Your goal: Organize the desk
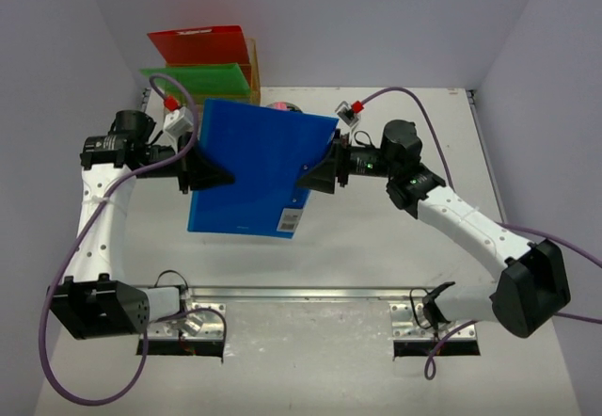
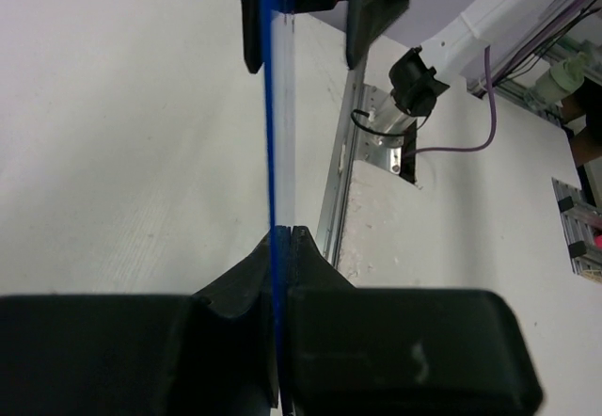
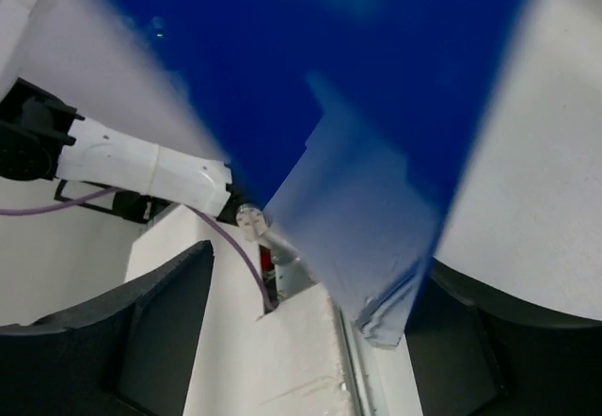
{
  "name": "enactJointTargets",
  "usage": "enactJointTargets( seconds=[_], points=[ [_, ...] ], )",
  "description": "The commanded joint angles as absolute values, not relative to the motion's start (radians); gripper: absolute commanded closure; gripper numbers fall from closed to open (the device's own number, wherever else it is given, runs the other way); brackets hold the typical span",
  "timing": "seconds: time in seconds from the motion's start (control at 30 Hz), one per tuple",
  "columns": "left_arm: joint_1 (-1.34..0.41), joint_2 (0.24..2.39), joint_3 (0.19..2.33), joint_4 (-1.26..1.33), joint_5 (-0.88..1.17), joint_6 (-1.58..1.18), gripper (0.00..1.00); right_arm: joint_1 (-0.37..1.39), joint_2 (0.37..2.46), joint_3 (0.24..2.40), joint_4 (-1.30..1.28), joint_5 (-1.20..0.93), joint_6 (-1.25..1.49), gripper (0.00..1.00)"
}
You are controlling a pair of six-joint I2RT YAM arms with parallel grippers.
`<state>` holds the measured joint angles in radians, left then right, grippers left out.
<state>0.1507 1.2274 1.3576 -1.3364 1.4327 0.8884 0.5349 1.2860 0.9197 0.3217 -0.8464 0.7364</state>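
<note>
A large blue folder (image 1: pixel 254 167) hangs tilted above the white desk (image 1: pixel 376 247). My left gripper (image 1: pixel 212 173) is shut on its left edge. In the left wrist view the folder (image 2: pixel 273 105) runs edge-on, out of my left gripper (image 2: pixel 282 232). My right gripper (image 1: pixel 315 176) straddles the folder's right edge with its jaws apart. In the right wrist view the folder (image 3: pixel 329 77) passes between the spread fingers of my right gripper (image 3: pixel 315 275), close to the right-hand finger (image 3: pixel 470 341), with a wide gap on the left.
A gold wire rack (image 1: pixel 254 72) at the back left holds a red folder (image 1: pixel 202 44) and a green folder (image 1: pixel 202 79). A small pink object (image 1: pixel 282 106) peeks out behind the blue folder. The metal rail (image 1: pixel 310 294) runs along the near edge.
</note>
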Motion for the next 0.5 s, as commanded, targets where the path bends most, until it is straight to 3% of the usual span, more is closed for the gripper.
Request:
enactJointTargets(
  seconds=[0.0, 0.07, 0.1, 0.2, 0.27, 0.37, 0.47],
  points=[
    [0.189, 1.208, 1.343, -1.316, 1.69, 0.966, 1.0, 0.561, 1.314, 0.973, 0.564, -0.841, 0.873, 0.52],
    [0.212, 1.21, 1.333, -1.315, 1.701, 0.976, 1.0, 0.572, 1.324, 0.994, 0.57, -0.843, 0.871, 0.88],
    [0.221, 1.208, 1.331, -1.316, 1.701, 0.985, 1.0, 0.574, 1.326, 0.999, 0.565, -0.836, 0.863, 0.97],
    [0.238, 1.202, 1.336, -1.316, 1.677, 0.993, 0.94, 0.575, 1.328, 1.036, 0.538, -0.849, 0.813, 1.0],
    [0.255, 1.2, 1.37, -1.315, 1.617, 0.999, 0.73, 0.571, 1.318, 1.055, 0.491, -0.885, 0.748, 1.0],
    [0.271, 1.194, 1.44, -1.247, 1.495, 0.964, 0.49, 0.571, 1.289, 1.093, 0.399, -0.935, 0.623, 1.0],
    [0.273, 1.147, 1.465, -0.962, 1.244, 0.657, 0.37, 0.569, 1.242, 1.115, 0.224, -0.962, 0.44, 1.0]
  ],
)
